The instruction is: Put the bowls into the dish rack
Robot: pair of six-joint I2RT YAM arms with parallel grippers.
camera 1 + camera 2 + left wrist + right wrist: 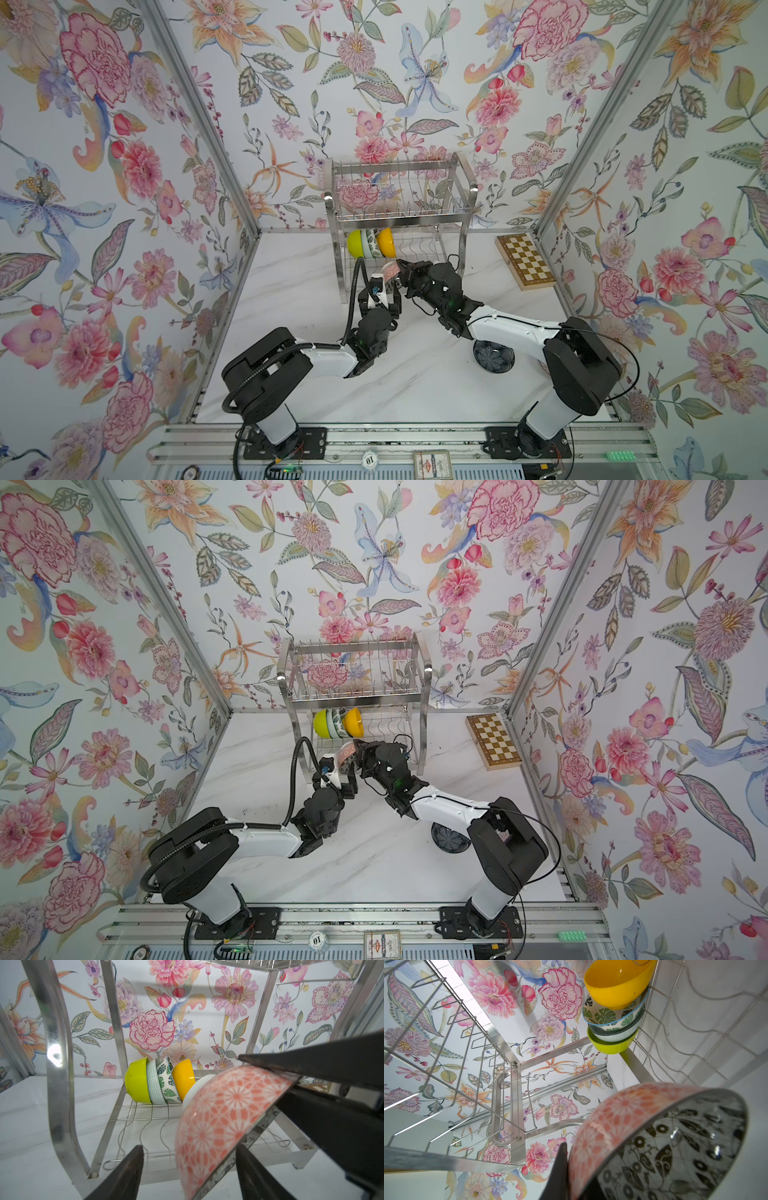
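Observation:
My right gripper (577,1167) is shut on the rim of a pink patterned bowl (608,1122) whose inside is black-white floral; it holds the bowl tilted on edge in front of the dish rack's (469,191) lower tier. My left gripper (191,1167) is open, its fingers (128,1172) standing on either side of that bowl's (224,1118) lower edge. In both top views the two grippers (388,291) (401,266) meet at the bowl (390,270). Several bowls stand nested on edge at the lower tier's left end: lime-yellow (137,1082), pale aqua (152,1082), green-leaf (166,1082), orange-yellow (184,1078).
A dark navy bowl (494,355) sits on the marble table, partly under my right arm. A wooden chessboard (524,259) lies at the back right. The rack's curved steel handle (60,1076) stands close beside my left gripper. Wavy wire slots (145,1130) run right of the nested bowls.

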